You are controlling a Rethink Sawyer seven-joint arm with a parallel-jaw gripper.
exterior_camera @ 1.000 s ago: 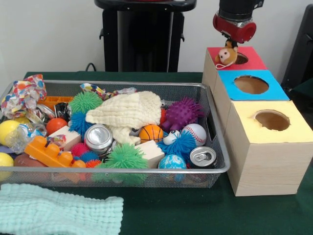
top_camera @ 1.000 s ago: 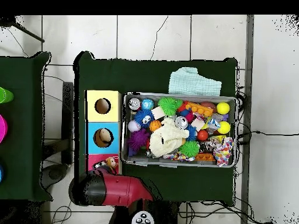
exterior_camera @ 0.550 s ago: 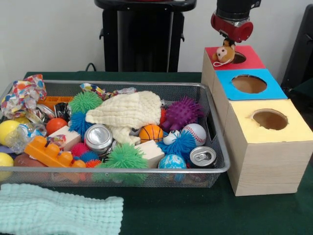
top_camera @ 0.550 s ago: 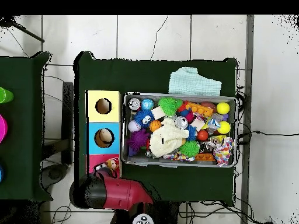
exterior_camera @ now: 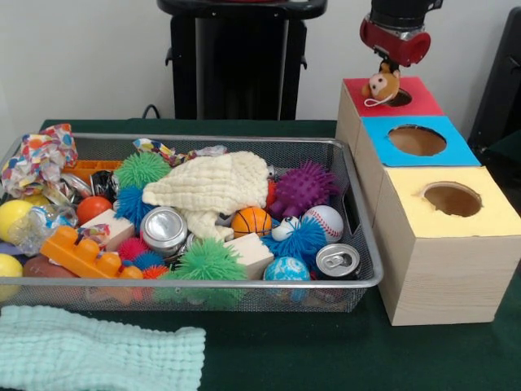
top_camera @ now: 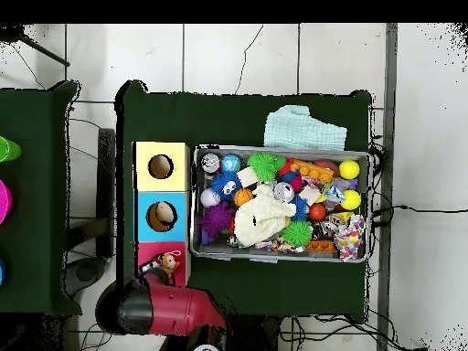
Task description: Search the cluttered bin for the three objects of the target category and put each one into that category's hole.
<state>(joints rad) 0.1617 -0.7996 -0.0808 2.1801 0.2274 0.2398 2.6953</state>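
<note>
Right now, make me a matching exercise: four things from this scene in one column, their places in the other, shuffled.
Things:
1. stuffed monkey
2. soda can
3. mint cloth
4. yellow-topped box

Places:
A. on the table outside the bin
B. over the red hole
C. in the bin, corner nearest the boxes
D. end of the box row, beside the blue one

Pairs: 1-B, 2-C, 3-A, 4-D

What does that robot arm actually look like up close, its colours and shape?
In the front view only the arm's end shows: a rounded glossy red collar under a black cylinder, with the gripper below it. From overhead the arm is a thick red tube ending in a black round cap. No cables or markings are readable.
</note>
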